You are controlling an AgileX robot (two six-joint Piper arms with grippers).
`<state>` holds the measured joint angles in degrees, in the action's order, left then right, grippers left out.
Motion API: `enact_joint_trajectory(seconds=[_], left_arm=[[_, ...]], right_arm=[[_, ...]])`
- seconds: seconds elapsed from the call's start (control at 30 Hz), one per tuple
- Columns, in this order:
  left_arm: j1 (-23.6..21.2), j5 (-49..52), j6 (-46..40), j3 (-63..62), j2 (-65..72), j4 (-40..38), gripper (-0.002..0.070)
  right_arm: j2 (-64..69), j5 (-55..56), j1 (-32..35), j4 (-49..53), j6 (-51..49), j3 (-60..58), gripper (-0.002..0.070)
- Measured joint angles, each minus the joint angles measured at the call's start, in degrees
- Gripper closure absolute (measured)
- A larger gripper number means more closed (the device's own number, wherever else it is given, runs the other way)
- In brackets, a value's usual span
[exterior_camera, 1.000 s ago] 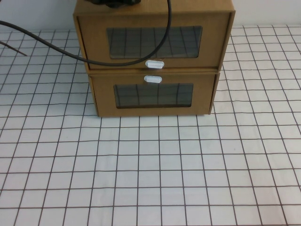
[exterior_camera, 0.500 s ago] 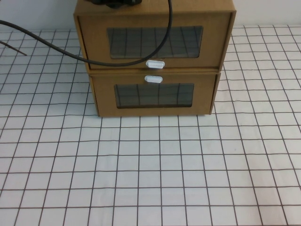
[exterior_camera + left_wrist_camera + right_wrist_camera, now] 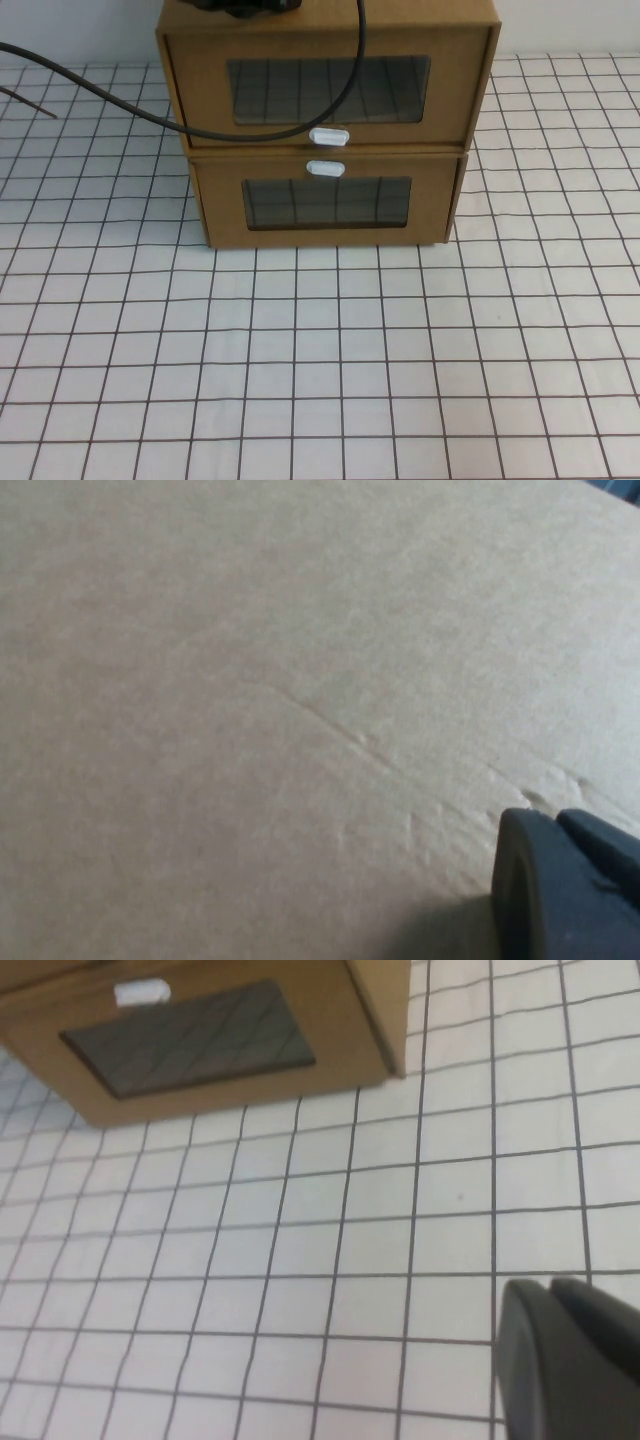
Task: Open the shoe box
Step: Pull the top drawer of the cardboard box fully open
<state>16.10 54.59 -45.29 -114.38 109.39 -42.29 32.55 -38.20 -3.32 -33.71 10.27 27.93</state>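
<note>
Two brown cardboard shoe boxes stand stacked at the back of the table, an upper box [image 3: 330, 50] on a lower box [image 3: 325, 235]. Each has a dark window and a white handle: the upper handle [image 3: 330, 135] and the lower handle [image 3: 325, 168]. Both fronts are closed. My left gripper [image 3: 558, 818] is shut, empty, and hovers close over plain cardboard. A dark part of the left arm [image 3: 245, 5] shows on top of the upper box. My right gripper [image 3: 550, 1288] is shut and empty above the checked cloth, in front and to the right of the lower box [image 3: 330, 1020] and its handle [image 3: 140, 993].
A black cable [image 3: 150, 115] runs from the left edge across the upper box's front and up over its top. A white cloth with a dark grid [image 3: 320, 380] covers the table in front of and beside the boxes.
</note>
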Motion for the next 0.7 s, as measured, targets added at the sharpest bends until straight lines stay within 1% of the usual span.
enact_joint_trajectory(seconds=[0.17, 0.27, 0.37, 0.47, 0.57, 0.7], left_arm=[[0.0, 0.0, 0.0, 0.0, 0.0, 0.0, 0.0677], [0.0, 0.0, 0.0, 0.0, 0.0, 0.0, 0.0677], [0.0, 0.0, 0.0, 0.0, 0.0, 0.0, 0.0677], [0.0, 0.0, 0.0, 0.0, 0.0, 0.0, 0.0677], [0.0, 0.0, 0.0, 0.0, 0.0, 0.0, 0.0677], [0.0, 0.0, 0.0, 0.0, 0.0, 0.0, 0.0677]], right_arm=[[11.8, -5.1, -0.27, 0.36, 6.72, 8.13, 0.069], [17.9, -5.22, -3.6, 0.76, 7.87, 12.57, 0.0689], [24.47, -4.98, -9.5, 2.68, 8.15, 16.98, 0.0689], [30.99, -4.86, -16.82, 6.93, 6.38, 22.16, 0.0689], [37.28, -4.65, -25.57, 15.07, 1.68, 28.13, 0.0689], [44.57, -4.54, -36.43, 29.13, -5.05, 35.32, 0.0689]])
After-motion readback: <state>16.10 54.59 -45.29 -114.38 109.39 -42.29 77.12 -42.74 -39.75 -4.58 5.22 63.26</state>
